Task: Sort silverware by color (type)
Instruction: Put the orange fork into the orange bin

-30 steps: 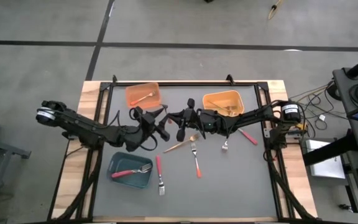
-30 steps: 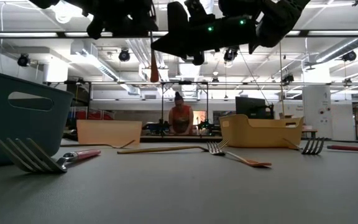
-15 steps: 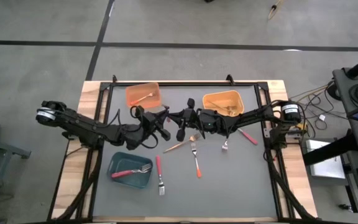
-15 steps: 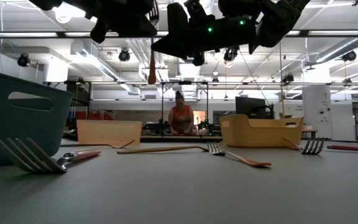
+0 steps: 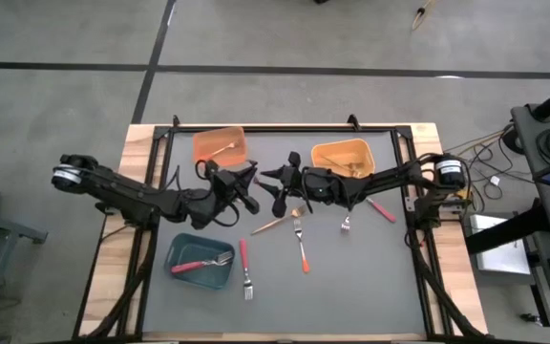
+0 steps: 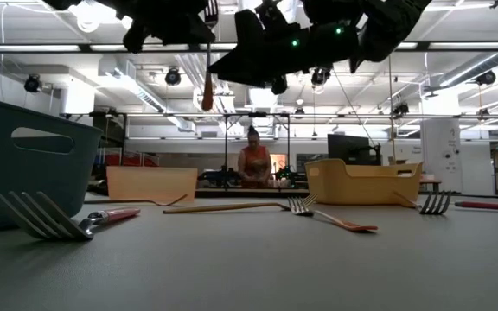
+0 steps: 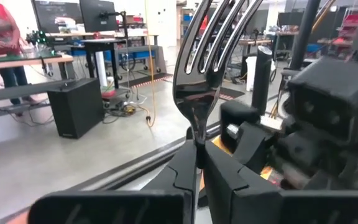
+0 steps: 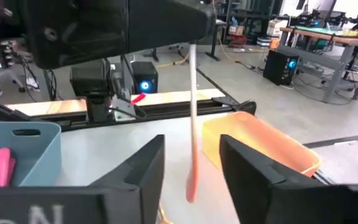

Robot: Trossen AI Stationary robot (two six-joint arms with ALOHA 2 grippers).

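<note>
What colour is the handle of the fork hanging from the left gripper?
Orange handle, clearest in the right wrist view.

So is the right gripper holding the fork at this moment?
No: in the right wrist view the right gripper stands open, and the fork hangs from the left gripper above it.

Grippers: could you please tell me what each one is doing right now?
Left gripper: shut on the orange-handled fork.
Right gripper: open, holding nothing.
</note>
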